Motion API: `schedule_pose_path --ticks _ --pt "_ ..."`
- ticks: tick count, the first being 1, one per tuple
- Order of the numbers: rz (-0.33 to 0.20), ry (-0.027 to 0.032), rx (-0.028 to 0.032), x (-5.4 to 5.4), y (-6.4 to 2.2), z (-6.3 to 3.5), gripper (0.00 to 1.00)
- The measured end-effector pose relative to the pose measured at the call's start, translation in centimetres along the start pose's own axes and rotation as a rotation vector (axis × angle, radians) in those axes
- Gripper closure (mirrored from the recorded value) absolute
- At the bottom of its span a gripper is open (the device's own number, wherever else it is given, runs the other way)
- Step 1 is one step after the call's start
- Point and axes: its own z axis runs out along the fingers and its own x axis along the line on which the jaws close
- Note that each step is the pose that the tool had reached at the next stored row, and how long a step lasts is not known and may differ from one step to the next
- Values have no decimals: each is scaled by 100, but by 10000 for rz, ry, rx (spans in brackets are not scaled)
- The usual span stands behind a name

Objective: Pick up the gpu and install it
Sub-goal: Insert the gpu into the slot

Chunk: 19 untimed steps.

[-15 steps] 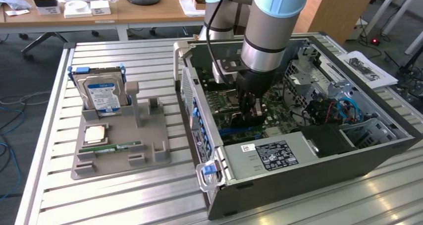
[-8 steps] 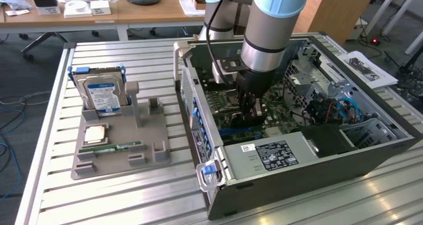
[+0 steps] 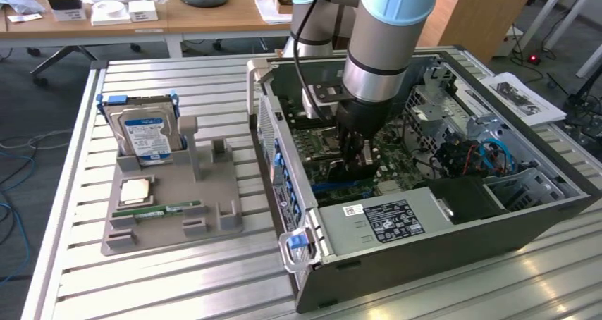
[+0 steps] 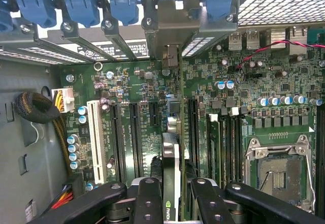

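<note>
We find the gripper [image 4: 172, 191] closed on the gpu [image 4: 171, 150], which it holds edge-on over the motherboard [image 4: 127, 82] inside the computer case [image 3: 470, 246], beside the black expansion slots [image 4: 134, 132]. In our judgement, a card edge set off its slot could bend or jam under pressure. On the card we read what looks like an Nvidia eye mark. The power supply [image 3: 400, 218] label is unreadable.

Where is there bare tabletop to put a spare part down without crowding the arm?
Bare slats of the table lie between the grey tray and the near edge, at the exterior view's lower left, and beyond the hard drive. Inside the case it is crowded: the gripper holds the gpu over the motherboard.
</note>
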Motion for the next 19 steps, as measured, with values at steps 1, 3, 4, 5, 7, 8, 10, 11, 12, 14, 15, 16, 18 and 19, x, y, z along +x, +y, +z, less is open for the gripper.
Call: schedule_pose_path --ticks 1,3,4,5,7,8,10,11,12,14,15,16,18,19 --pt "0 -1 0 0 0 0 73" --pt "-1 0 0 0 0 0 73" --pt "-11 0 -1 0 0 0 73" --pt "-47 -1 -2 0 0 0 73" --pt "-188 -9 -4 -1 0 1 73" --pt "-273 -14 -7 -1 0 1 73" --pt "-366 -16 -10 0 0 1 73" --pt "-393 -15 -11 0 0 0 73" --pt "-420 -16 -11 0 0 0 73" --pt "-467 -17 -13 0 0 0 73" --pt "-470 -17 -13 0 0 0 73" --pt "-470 -18 -13 0 0 1 73" --pt "-472 -18 -13 1 0 7 73" --pt "-471 -18 -13 1 0 10 73"
